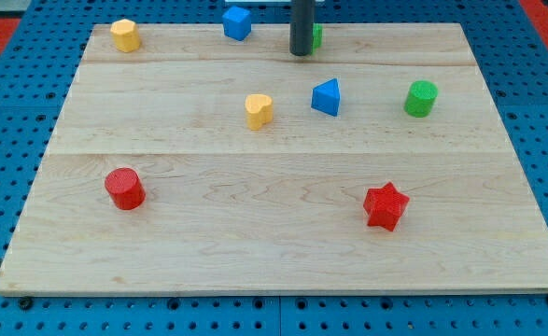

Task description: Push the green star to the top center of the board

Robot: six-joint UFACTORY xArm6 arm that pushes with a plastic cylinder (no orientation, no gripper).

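The green star (316, 36) sits at the view's top centre of the wooden board (283, 243), mostly hidden behind my rod; only a green sliver shows on the rod's right side. My tip (301, 52) rests on the board just left of and in front of the star, seemingly touching it.
A blue cube (237, 22) lies left of the tip near the top edge, a yellow hexagon (124, 35) at top left. A yellow heart (259, 110), a blue triangle (327, 97) and a green cylinder (421, 98) lie mid-board. A red cylinder (124, 189) and a red star (386, 206) lie lower.
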